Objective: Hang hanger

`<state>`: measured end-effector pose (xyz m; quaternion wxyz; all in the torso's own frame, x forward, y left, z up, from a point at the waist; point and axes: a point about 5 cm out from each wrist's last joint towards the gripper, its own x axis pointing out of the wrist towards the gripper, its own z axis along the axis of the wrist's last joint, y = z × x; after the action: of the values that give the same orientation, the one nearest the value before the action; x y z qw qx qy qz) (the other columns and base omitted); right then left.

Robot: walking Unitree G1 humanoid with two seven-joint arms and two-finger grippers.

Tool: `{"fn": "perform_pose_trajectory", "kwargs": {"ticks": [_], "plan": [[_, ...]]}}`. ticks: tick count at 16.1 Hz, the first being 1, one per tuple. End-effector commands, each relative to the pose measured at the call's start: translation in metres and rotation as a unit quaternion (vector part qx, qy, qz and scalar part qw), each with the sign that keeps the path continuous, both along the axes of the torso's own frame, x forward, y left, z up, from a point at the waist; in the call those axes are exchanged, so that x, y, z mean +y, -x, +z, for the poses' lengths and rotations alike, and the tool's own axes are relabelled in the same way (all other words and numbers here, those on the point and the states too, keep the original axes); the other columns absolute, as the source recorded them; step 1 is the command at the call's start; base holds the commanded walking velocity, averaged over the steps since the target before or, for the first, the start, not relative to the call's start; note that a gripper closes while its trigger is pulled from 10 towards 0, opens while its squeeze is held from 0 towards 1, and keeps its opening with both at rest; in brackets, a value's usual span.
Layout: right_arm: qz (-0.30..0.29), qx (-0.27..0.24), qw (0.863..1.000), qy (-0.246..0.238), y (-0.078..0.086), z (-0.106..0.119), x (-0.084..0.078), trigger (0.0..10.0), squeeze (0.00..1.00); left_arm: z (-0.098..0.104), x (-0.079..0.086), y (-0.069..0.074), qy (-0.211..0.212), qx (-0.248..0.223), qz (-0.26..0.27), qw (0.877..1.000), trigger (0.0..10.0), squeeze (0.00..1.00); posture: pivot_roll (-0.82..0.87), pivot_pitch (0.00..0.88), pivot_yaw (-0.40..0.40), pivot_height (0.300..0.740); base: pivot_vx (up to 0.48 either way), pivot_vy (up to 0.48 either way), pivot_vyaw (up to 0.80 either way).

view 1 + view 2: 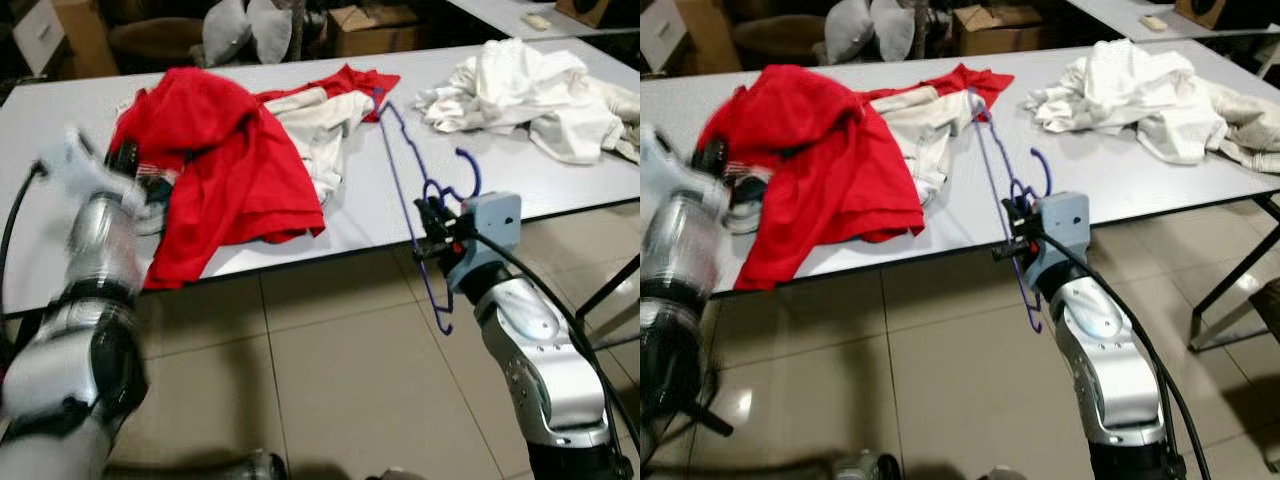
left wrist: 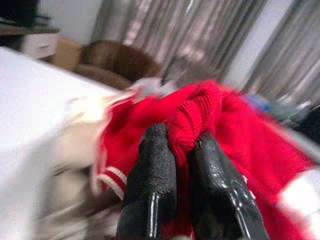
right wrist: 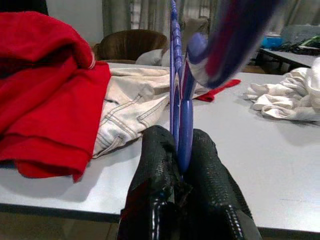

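Note:
A blue plastic hanger [image 1: 408, 190] stands on edge at the table's front edge, its hook [image 1: 470, 170] curling up on the right. My right gripper [image 1: 432, 228] is shut on the hanger [image 3: 181, 125] near the hook. A red garment [image 1: 225, 160] lies spread on the left part of the table and hangs over the front edge. My left gripper [image 2: 181, 150] is shut on a fold of the red garment [image 2: 200, 110]. The left arm [image 1: 90, 250] is blurred by the garment's left side.
The grey table [image 1: 560, 190] also holds a cream garment [image 1: 325, 125] next to the red one and a white pile of cloth [image 1: 530, 95] at the right. Tiled floor [image 1: 330, 380] lies in front. Boxes [image 1: 370, 30] and chairs stand behind the table.

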<state>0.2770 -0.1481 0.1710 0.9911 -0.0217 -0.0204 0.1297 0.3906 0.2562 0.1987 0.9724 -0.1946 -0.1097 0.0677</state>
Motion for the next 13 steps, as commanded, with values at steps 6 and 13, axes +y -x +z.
{"fn": "perform_pose_trajectory", "kwargs": {"ticks": [6,13], "plan": [[-0.130,-0.028,0.991,-0.019,0.002,0.008,-0.038,10.0,0.00,0.045,-0.169,-0.026,0.000,-0.041,-0.233,0.972,0.0,0.00,-0.25,0.028,0.124,0.740,0.000,0.000,0.00],[-0.146,-0.022,0.989,-0.031,0.008,0.005,-0.039,10.0,0.00,-0.050,-0.254,0.019,-0.207,0.097,-0.402,0.887,10.0,0.00,-0.25,0.026,0.133,0.740,0.000,0.000,0.00]]}}
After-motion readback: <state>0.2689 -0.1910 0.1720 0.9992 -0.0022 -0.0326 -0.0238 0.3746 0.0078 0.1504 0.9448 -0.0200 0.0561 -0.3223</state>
